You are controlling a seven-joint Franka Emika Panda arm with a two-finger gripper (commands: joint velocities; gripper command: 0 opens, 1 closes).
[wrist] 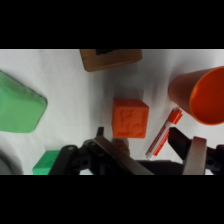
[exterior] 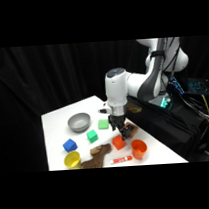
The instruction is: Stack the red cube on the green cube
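Hovering low over the small orange-red plastic cube (wrist: 130,118), nothing gripped yet.
My jaws (wrist: 150,145) are apart and empty; the cube sits on the white desk (wrist: 70,85), one finger (wrist: 196,154) off to the side. Risk: it clips the red marker (wrist: 164,134) or orange cup (wrist: 202,95). Emerald green cube (exterior: 92,136) lies apart.

End effector (exterior: 120,130) hovers above red cube (exterior: 118,141) (green cube (exterior: 92,136) nearby).
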